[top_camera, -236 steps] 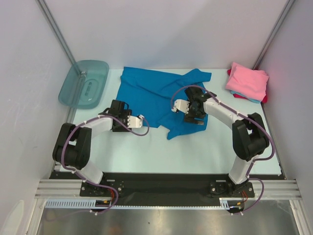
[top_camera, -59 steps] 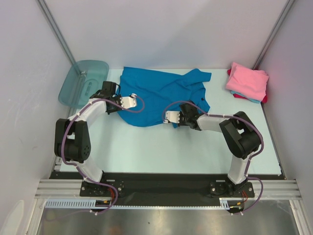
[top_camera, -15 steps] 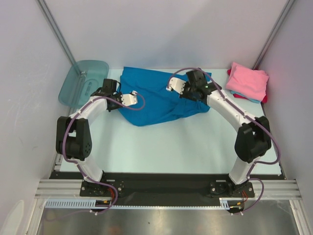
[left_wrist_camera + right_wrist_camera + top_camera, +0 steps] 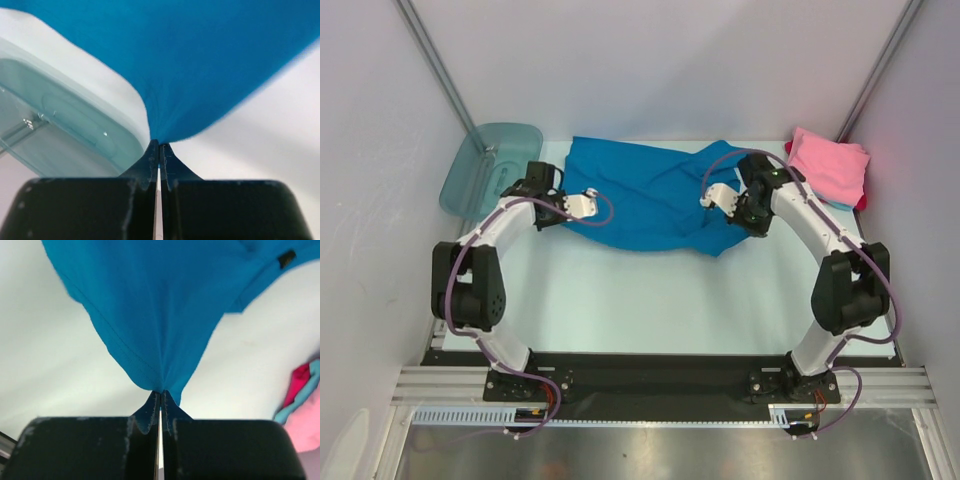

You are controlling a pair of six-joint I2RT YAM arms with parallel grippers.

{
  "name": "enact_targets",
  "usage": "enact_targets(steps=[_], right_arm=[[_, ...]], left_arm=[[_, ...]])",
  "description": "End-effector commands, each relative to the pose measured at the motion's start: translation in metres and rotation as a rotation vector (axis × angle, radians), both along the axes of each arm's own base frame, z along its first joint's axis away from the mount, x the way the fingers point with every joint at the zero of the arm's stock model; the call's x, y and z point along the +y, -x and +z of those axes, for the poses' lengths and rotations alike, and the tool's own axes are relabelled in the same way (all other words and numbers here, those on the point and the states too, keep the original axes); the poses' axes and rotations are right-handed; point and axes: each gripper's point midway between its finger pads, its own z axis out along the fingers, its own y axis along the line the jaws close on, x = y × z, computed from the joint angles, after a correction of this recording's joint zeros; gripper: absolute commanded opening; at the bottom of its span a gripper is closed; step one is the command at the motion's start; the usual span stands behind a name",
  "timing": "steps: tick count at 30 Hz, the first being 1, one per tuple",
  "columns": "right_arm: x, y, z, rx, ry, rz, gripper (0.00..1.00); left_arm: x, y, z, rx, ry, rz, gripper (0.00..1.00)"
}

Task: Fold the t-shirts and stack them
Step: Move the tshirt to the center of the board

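Both pinch blue t-shirt [image 4: 640,195]: left gripper [image 4: 159,150], right gripper [image 4: 160,395]

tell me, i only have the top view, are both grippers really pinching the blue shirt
Observer: The left gripper is. Its wrist view shows the tips shut on a bunched point of the blue shirt.
Operator: and the right
Observer: The right gripper is shut on a stitched hem, and the cloth fans out from its tips.
Operator: which way up is it
Observer: Cannot tell, but the right wrist view shows a small dark tag on the shirt.
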Motion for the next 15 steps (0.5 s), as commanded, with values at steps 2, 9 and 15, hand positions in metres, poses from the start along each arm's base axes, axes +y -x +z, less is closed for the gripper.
enact_targets(steps=[2,9,15], right_arm=[[-0.029,0.004,0.023,-0.049,0.028,-0.053,0.00],[-0.059,-0.008,0.036,-0.134,0.085,-0.120,0.00],[-0.063,-0.005,0.042,-0.155,0.085,-0.124,0.00]], left_arm=[[0.018,0.010,0.035,-0.052,-0.001,-0.003,0.00],[0.044,0.026,0.058,-0.070,-0.018,0.036,0.00],[0.053,0.039,0.075,-0.093,-0.034,0.041,0.00]])
